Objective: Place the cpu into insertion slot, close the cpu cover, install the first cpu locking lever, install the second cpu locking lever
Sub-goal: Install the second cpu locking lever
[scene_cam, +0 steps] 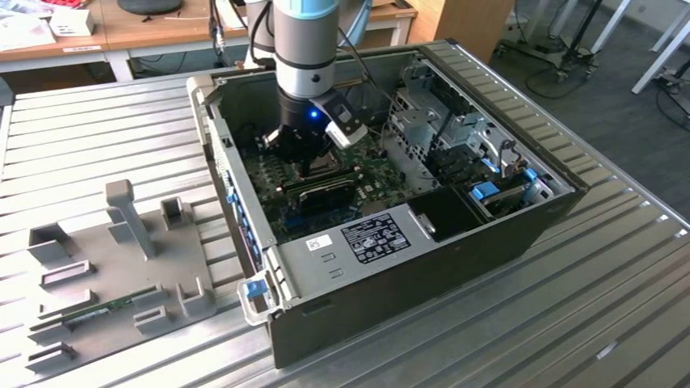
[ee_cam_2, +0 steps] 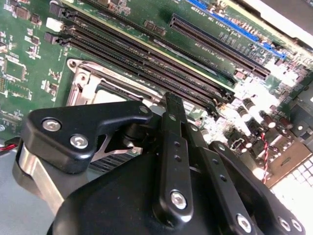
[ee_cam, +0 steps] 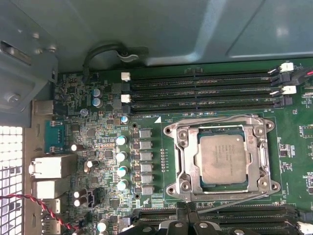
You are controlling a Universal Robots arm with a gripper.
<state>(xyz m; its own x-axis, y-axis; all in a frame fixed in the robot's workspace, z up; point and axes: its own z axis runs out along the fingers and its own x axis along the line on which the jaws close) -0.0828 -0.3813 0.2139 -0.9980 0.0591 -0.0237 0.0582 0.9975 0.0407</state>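
2 fingers [ee_cam: 188,214] look pressed together with nothing pinched between them, tips pointing down at the green motherboard [ee_cam: 293,166]; the second wrist view shows the same closed tips [ee_cam_2: 172,105] right at the edge of the insertion slot [ee_cam: 266,125].

Just ahead of the fingers lies that slot, and in it sits 1 cpu [ee_cam: 223,159], flat, grey top up, so the placing step looks done. 1 cpu cover [ee_cam: 186,161] lies down over it, its window framing the chip, which I judge to be closed.

2 thin locking lever wires show. The nearer one [ee_cam: 234,203] runs along the slot edge closest to the fingers, its long axis crosswise to them and slanting toward the tips; whether they touch it I cannot tell. The farther one [ee_cam: 230,117] runs along the opposite edge, beyond the cpu.

2 banks of long black memory slots flank the socket, 1 beside the fingers [ee_cam: 244,215] and 1 on the far side [ee_cam: 205,90].

Farther out, the gripper [scene_cam: 307,153] hangs inside 1 open computer case [scene_cam: 431,267] on the slatted metal table [scene_cam: 129,121].
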